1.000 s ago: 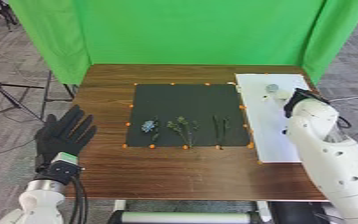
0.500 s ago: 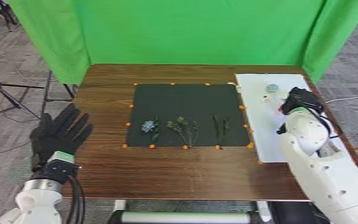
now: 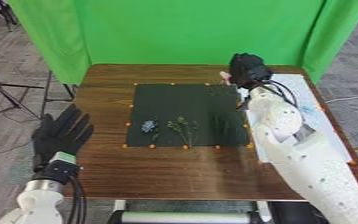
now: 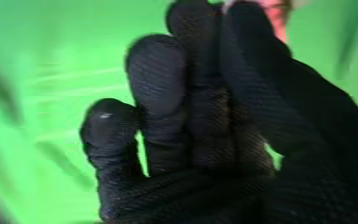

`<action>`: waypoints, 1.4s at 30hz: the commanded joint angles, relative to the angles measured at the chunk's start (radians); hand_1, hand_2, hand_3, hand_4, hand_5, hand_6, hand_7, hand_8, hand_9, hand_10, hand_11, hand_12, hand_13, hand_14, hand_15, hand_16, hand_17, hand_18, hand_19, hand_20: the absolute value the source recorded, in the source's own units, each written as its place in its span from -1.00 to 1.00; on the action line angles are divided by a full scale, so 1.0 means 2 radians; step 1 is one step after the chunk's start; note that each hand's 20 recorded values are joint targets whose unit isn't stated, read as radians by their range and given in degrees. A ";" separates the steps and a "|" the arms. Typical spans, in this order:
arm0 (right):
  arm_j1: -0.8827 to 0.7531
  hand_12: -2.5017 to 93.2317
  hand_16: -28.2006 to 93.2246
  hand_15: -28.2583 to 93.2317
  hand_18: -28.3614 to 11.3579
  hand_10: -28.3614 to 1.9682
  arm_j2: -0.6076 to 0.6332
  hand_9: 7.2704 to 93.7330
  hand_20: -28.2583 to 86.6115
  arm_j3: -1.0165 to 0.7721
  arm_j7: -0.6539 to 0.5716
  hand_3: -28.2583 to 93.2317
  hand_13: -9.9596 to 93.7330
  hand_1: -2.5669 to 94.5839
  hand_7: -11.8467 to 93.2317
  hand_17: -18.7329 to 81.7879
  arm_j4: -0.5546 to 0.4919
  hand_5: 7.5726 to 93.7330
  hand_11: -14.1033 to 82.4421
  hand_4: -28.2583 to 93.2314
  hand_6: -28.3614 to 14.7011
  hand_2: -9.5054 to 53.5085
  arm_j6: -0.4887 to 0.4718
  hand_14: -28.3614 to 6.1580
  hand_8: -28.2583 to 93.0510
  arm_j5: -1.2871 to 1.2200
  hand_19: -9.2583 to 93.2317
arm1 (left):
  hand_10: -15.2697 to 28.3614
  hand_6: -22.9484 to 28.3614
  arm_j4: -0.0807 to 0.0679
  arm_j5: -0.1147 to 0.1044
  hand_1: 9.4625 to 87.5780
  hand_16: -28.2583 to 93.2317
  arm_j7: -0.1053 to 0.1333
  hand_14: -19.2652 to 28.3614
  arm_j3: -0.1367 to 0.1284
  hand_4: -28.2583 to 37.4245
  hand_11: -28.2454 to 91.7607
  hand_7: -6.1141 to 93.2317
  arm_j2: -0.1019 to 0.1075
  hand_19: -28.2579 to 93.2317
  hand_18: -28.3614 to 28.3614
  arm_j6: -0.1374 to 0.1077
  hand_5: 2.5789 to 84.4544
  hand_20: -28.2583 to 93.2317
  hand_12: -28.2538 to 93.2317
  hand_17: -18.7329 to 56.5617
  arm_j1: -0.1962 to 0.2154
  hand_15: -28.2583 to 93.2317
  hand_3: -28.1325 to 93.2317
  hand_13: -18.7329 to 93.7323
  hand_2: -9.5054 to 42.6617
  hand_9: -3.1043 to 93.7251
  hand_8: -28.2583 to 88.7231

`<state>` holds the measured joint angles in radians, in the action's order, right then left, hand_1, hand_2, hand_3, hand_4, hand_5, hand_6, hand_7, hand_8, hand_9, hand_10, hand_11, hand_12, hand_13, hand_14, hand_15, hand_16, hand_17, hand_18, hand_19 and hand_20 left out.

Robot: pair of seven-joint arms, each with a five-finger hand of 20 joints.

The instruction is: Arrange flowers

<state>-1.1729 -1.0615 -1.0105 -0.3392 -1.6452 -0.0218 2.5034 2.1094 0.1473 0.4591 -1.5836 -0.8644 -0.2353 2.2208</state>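
Being pinched near its head at the fingertips of the right hand [image 3: 247, 67], the pink flower [image 3: 225, 75] is kept ahead of the glove – probably so the petals are spared and placing is easier. It is held by the dark mat's [image 3: 171, 102] 1 o'clock corner. The blue flower [image 3: 148, 126] is laid at 8 o'clock, the green sprigs [image 3: 182, 121] at 6; room for lowering seems offered toward 12. The white board [image 3: 291, 82] is set at 3 o'clock. The left hand [image 3: 62, 132] is spread open at 9, beside the counter's [image 3: 175, 172] edge.
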 commanded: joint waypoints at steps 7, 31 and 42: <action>0.081 -0.08 0.25 0.24 -0.62 0.40 -0.110 0.89 0.31 0.145 0.087 0.62 0.58 0.28 -0.22 0.15 0.060 0.64 -0.55 -1.00 0.34 -1.00 -0.109 0.35 -0.48 0.100 0.97 | 0.20 0.15 -0.013 0.013 -0.62 -0.65 -0.029 0.34 0.024 -1.00 -0.24 -0.58 0.001 0.02 0.48 0.008 -0.11 -0.35 -0.36 -0.68 -0.044 -0.05 0.66 -0.29 -0.28 -0.29 -0.67; 0.081 -0.15 0.15 0.33 -0.75 0.27 -0.153 0.80 0.31 0.173 -0.009 0.64 0.57 0.16 -0.23 0.16 0.102 0.54 -0.50 -1.00 0.27 -1.00 -0.131 0.14 -0.51 0.075 0.97 | 0.21 0.15 -0.018 0.006 -0.61 -0.65 -0.036 0.35 0.035 -1.00 -0.24 -0.58 0.003 0.02 0.48 -0.004 -0.12 -0.34 -0.36 -0.68 -0.067 -0.05 0.66 -0.29 -0.26 -0.29 -0.67; 0.084 -0.48 -0.02 0.35 -0.80 0.03 -0.154 0.61 0.27 0.170 -0.030 0.68 0.54 0.00 -0.34 0.13 0.088 0.46 -0.31 -1.00 0.21 -1.00 -0.152 0.03 -0.53 0.085 0.95 | 0.23 0.15 -0.015 -0.010 -0.59 -0.65 -0.027 0.36 0.032 -1.00 -0.23 -0.56 0.004 0.02 0.48 0.006 -0.12 -0.34 -0.36 -0.68 -0.062 -0.02 0.67 -0.29 -0.31 -0.29 -0.68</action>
<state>-1.0159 -1.3644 -0.6602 -0.3643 -1.4478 -0.2988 2.6510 2.0680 0.1149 0.3943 -1.5103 -0.8532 -0.2301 2.0832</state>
